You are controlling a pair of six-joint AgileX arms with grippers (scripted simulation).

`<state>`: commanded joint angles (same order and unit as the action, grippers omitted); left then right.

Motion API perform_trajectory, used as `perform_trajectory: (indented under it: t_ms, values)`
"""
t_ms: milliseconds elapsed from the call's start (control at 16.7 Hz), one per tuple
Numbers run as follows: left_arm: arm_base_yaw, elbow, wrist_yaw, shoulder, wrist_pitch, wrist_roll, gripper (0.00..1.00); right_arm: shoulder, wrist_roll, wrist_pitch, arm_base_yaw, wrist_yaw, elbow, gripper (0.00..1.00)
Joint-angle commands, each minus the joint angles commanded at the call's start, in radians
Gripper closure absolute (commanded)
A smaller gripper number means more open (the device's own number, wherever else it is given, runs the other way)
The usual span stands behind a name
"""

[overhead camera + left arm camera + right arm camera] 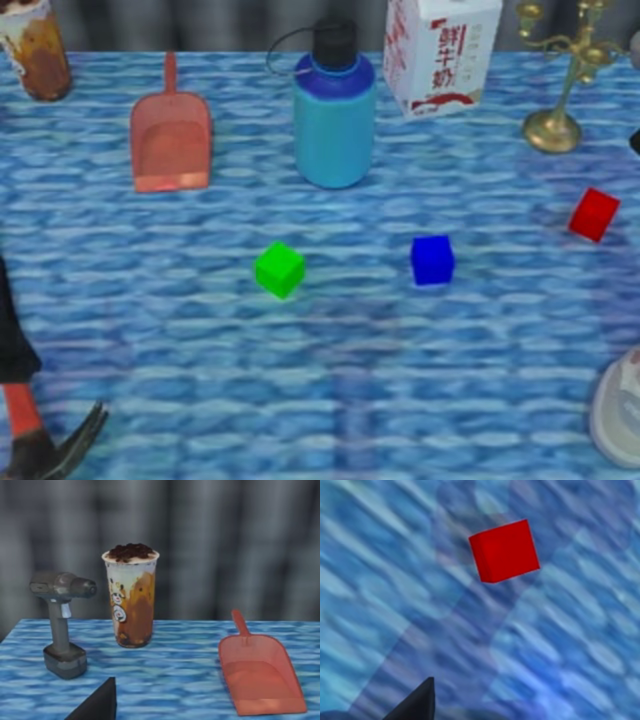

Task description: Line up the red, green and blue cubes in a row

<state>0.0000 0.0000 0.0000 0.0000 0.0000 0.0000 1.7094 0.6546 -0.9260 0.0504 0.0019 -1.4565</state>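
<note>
**Cubes lying apart on blue desk**

The blue desk [200, 360] is carrying the green cube [279, 269] at centre, the blue cube [432, 260] to its right and the red cube [504, 551] near the right edge, none touching; whether either pincer is open, I cannot tell.

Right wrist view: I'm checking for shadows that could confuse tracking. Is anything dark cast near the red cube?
In the right wrist view a soft, darker band crosses the cloth and reaches the red cube; in the top view, faint shading lies beside that cube.
</note>
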Motion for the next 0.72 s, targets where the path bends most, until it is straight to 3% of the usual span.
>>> perform_trajectory:
  t_ms: [360,720]
  values:
    - [0.0,0.0,0.0,0.0,0.0,0.0,0.0,0.508,0.183,-0.247,0.012,0.002,-0.438,0.0]
    - [0.0,0.0,0.0,0.0,0.0,0.0,0.0,0.661,0.242,-0.316,0.015,0.003,-0.585,0.0]
